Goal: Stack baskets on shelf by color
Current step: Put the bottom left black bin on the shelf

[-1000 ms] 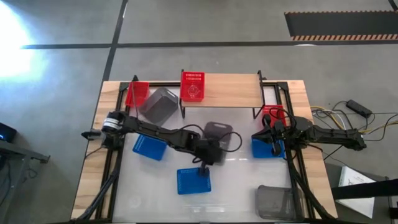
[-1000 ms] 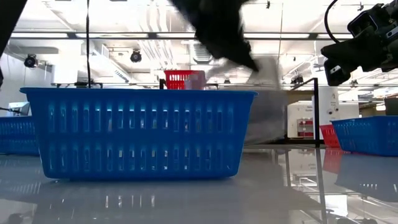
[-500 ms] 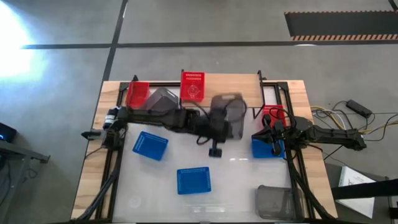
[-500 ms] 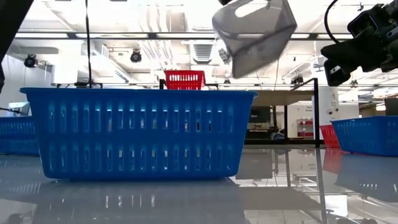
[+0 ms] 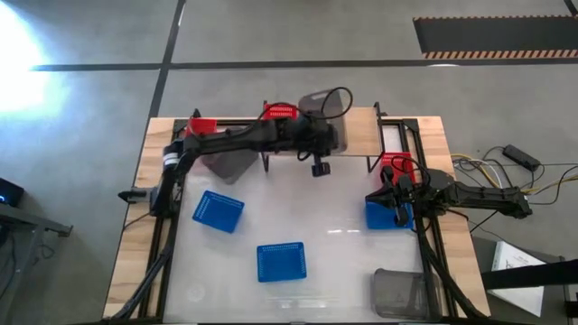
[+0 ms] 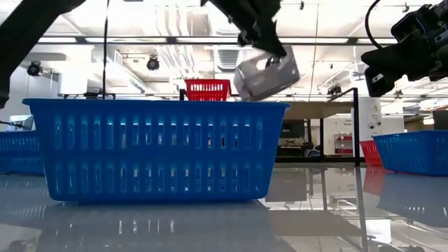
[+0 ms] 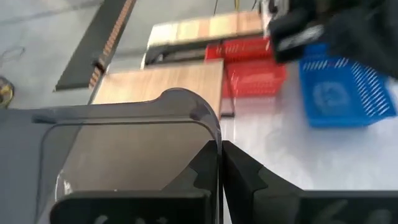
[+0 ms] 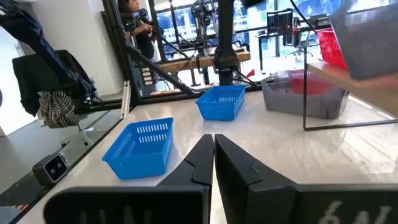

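Shelf (image 5: 357, 134): I count one red basket (image 5: 279, 112) placed. Left gripper (image 5: 312, 137) clamped on grey basket (image 5: 323, 106), held over shelf. Blue baskets (image 5: 281, 262), greys, reds unsorted on tabletop. Right gripper (image 5: 395, 200) closed, empty, idle at right edge.

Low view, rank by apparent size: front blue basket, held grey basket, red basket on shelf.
1. Front blue basket, much the largest, but it sits nearest the camera.
2. Grey basket, held by the left gripper.
3. Red basket, partly hidden and farthest.
The grey one is largest in true size.
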You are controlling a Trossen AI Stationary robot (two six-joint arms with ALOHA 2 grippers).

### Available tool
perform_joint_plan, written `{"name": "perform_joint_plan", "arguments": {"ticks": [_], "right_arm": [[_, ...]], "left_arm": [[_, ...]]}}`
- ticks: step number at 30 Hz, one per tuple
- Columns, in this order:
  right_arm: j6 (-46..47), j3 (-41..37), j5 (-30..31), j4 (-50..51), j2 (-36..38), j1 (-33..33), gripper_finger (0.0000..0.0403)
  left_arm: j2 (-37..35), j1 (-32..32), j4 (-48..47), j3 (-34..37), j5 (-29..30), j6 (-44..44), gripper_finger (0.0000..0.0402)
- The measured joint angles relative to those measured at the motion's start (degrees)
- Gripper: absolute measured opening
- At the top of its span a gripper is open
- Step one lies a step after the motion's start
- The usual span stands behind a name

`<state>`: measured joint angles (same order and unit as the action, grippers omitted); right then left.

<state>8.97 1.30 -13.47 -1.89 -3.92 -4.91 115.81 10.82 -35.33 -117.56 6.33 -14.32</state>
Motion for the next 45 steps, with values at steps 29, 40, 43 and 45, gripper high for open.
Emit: {"name": "perform_joint_plan", "arguments": {"ticks": [29,40,43,45], "right_arm": [[0.0,0.0,0.0,0.01,0.02,0.0,0.0009],[0.02,0.0,0.0,0.02,0.02,0.0,0.0009],[0.0,0.0,0.0,0.02,0.02,0.0,0.0009],[0.0,0.0,0.0,0.02,0.02,0.0,0.0009]], "left_arm": [[3.23,2.09,2.06,-0.02,-0.11,-2.07,0.0064],[3.01,1.1,2.3,-0.36,0.2,-7.62,0.0159],[1.81,-0.12,1.95,-0.59,0.51,-8.58,0.0167],[0.35,-1.0,1.33,-0.51,2.33,-8.88,0.0169]]}}
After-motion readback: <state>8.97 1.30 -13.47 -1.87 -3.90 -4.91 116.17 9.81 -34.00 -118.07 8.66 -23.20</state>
